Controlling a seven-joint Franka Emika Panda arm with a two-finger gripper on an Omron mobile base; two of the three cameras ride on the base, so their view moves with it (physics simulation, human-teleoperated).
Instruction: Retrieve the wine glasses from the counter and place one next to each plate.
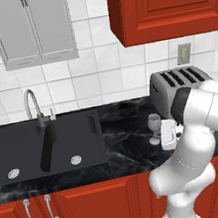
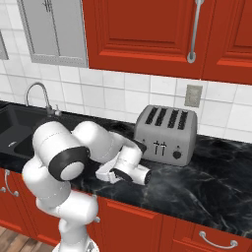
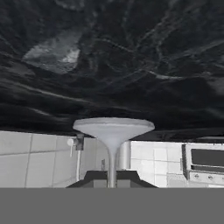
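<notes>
One clear wine glass stands upright on the black marbled counter, just left of the toaster. My gripper reaches in low from the right at the height of its stem. In the hand view the glass's round foot and thin stem run between my two dark fingertips, and the gripper is shut on the stem. That view is rolled over, so the counter fills its top. From the right base view my arm hides the glass. The plates are out of view.
A silver toaster stands close behind my hand against the tiled wall. The black sink with its faucet lies to the left. Red wall cabinets hang above.
</notes>
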